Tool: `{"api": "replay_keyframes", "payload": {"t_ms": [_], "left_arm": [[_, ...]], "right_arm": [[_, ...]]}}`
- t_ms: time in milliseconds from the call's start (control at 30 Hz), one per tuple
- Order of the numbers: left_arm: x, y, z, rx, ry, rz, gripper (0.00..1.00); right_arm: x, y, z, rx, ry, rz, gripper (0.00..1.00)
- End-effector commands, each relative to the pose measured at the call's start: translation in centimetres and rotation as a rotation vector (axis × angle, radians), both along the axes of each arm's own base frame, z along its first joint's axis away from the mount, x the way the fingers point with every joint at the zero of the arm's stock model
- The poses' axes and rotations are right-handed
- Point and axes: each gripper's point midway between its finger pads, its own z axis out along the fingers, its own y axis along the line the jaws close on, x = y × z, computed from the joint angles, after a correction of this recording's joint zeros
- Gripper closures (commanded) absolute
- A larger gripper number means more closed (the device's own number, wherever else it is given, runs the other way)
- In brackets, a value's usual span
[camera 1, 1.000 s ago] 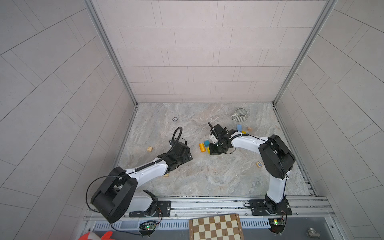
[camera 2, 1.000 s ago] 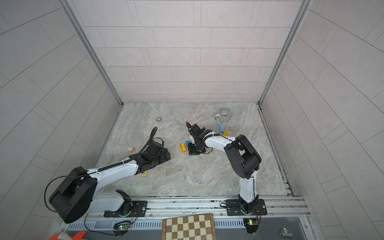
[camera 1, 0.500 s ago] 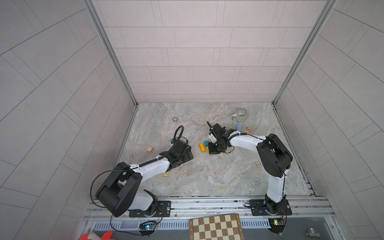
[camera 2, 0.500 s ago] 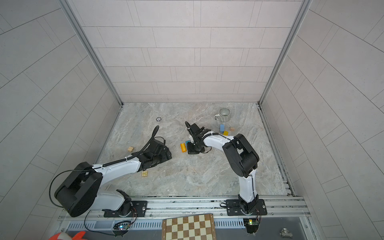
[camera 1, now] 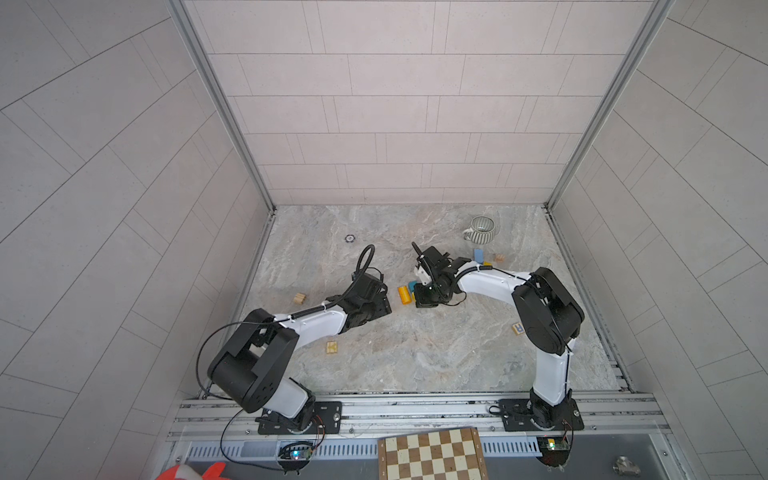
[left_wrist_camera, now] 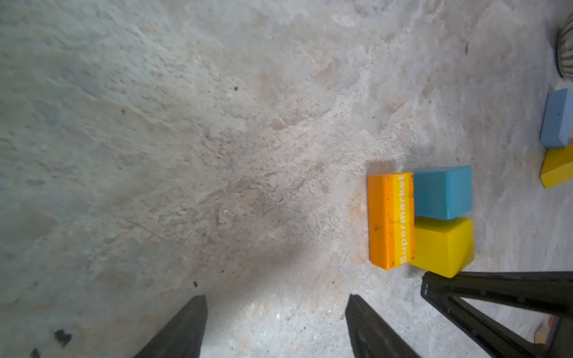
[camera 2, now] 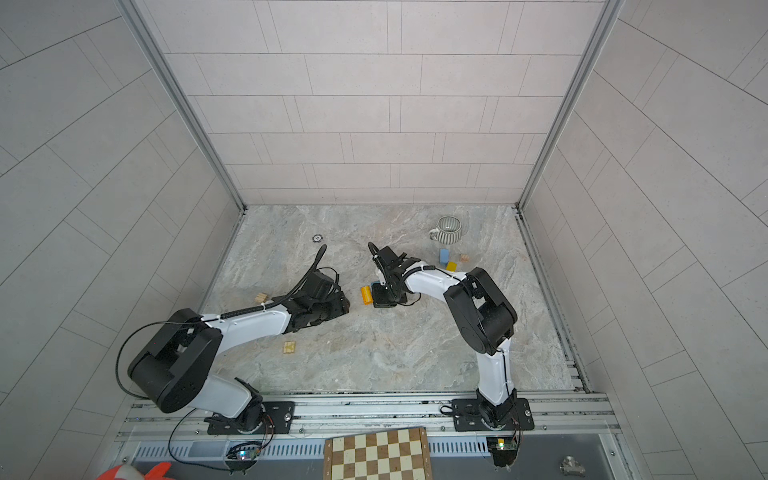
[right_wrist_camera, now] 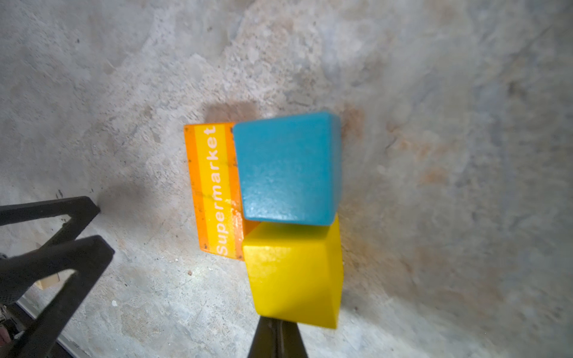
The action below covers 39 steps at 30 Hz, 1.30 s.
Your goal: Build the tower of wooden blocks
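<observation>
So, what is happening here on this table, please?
A two-armed robot is getting ready to stack; nothing is stacked yet. An orange block, a blue cube and a yellow cube sit side by side on the table. The right claw is shut, its tip right at the yellow cube. The left claw is open and empty, facing the group. Other blocks lie scattered.
</observation>
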Motion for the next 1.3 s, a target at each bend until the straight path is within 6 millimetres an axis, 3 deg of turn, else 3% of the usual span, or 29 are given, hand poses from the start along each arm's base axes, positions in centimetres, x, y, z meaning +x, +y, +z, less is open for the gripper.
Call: {"api": "replay_keyframes", "payload": {"t_ms": [0, 200, 300, 767, 1267], "left_arm": [[-0.4, -0.1, -1.1, 0.008, 0.043, -0.024, 0.29], [0.1, -1.0, -1.8, -0.012, 0.057, -0.04, 0.52], [0.3, -1.2, -1.9, -0.01, 0.06, -0.043, 0.58], [1.8, -2.7, -2.1, -0.024, 0.066, -0.049, 0.68], [3.1, -4.7, -2.2, -0.038, 0.069, -0.051, 0.85]], "right_arm": [[-0.1, 0.3, -0.3, -0.002, 0.01, -0.006, 1.0], [0.0, 0.3, -0.2, -0.007, 0.005, -0.006, 1.0], [0.1, 0.3, -0.2, -0.008, 0.005, -0.004, 1.0], [0.0, -0.4, 0.5, -0.033, -0.007, 0.011, 1.0], [0.1, -1.7, 0.2, -0.032, -0.002, -0.005, 1.0]]}}
